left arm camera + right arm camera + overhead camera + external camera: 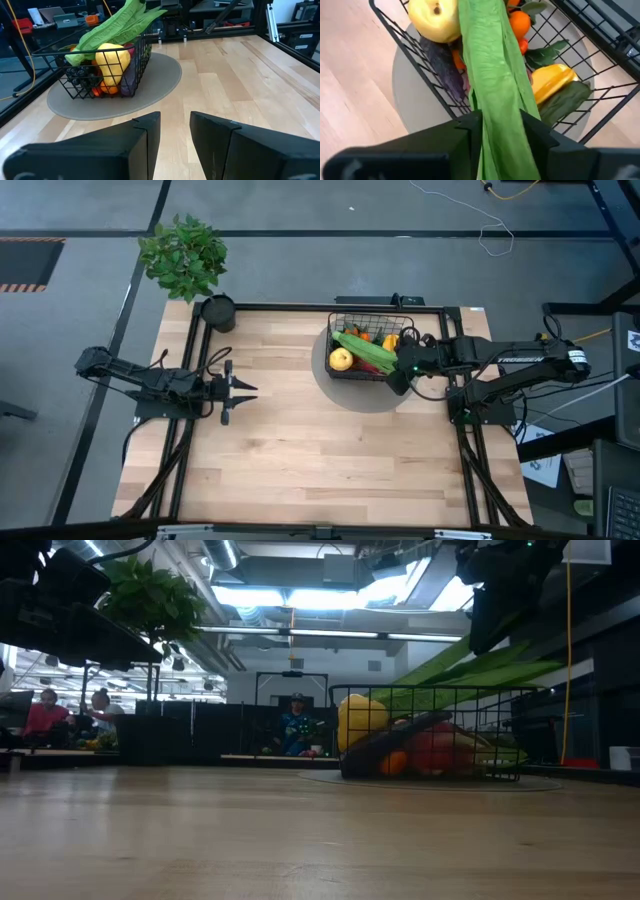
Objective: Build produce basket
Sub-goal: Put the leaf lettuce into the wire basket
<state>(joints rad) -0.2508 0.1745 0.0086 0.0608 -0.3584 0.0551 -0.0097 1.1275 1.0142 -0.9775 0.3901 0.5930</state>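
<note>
The black wire basket point(368, 345) stands on a round grey mat and holds a yellow pear point(435, 20), purple eggplant point(442, 67), orange clusters point(518, 25) and yellow starfruit point(552, 82). Long green beans point(495, 75) lie slanting across the top of it. My right gripper point(398, 372) is at the basket's near right corner, shut on the beans. My left gripper point(245, 388) waits open over the table's left half, well clear of the basket point(100, 70). My right gripper holds the green beans by their right-hand end point(502, 132), pinched between the two fingers. It comes from the table's right, slanting down, with the beans running forward along the fingers. The held end is raised point(500, 650); the far end rests on the produce in the basket.
A leafy plant point(183, 255) in a small round black pot stands at the table's far left corner. Bare wood lies between the two grippers and along the near edge. People show in the room beyond the table point(295, 725).
</note>
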